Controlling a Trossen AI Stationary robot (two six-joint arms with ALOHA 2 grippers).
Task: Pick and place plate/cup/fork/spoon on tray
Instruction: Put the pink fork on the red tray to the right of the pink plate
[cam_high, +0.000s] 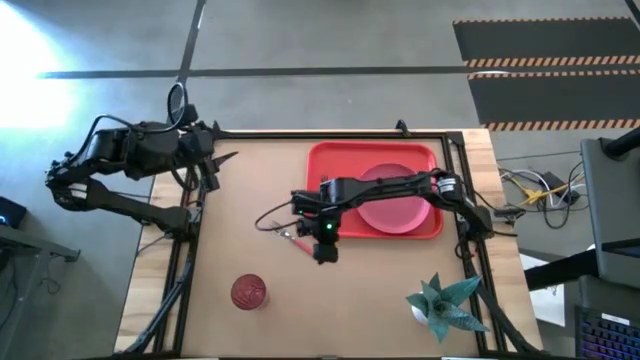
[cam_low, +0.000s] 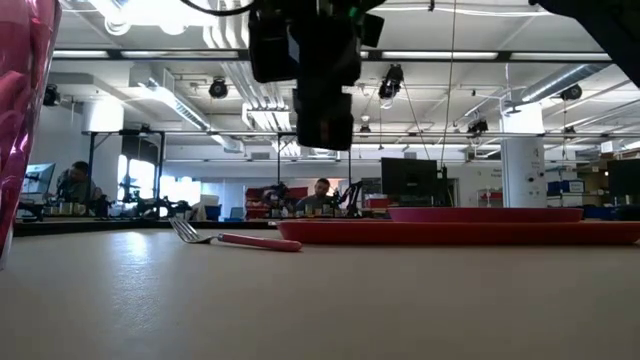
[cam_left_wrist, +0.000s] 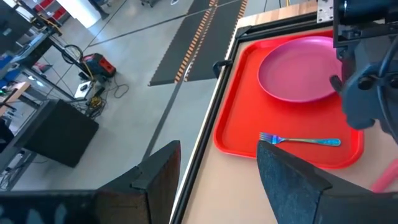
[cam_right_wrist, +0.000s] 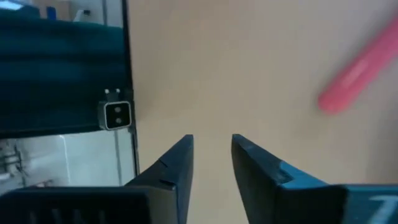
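1. Right claw (cam_high: 325, 252) hangs over the middle of the counter (cam_high: 250, 200), just off the tray's near-left corner. Its fingers (cam_right_wrist: 177, 165) are slightly apart with nothing between them, just bare counter showing through the gap.
2. The fork (cam_low: 235, 238) lies flat on the counter right beside that claw, pink handle pointing toward the tray, tines away from it. In the right wrist view only the blurry pink handle end shows, off to one side of the fingers and not between them.
3. The tray (cam_high: 330, 160) sits toward the far right part of the counter. The plate (cam_high: 392, 205) rests inside it, over on the tray's right half.
4. A second fork (cam_left_wrist: 301, 140) is also in the tray, lying along its left edge next to the plate, not touching it.
5. The cup (cam_high: 248, 292) stands by itself near the counter's front edge, left of centre, well apart from everything else.
6. Left claw (cam_left_wrist: 214, 180) is parked at the far-left corner of the counter, spread open and empty.
7. A green paper plant thing (cam_high: 445, 305) sits at the front-right corner.
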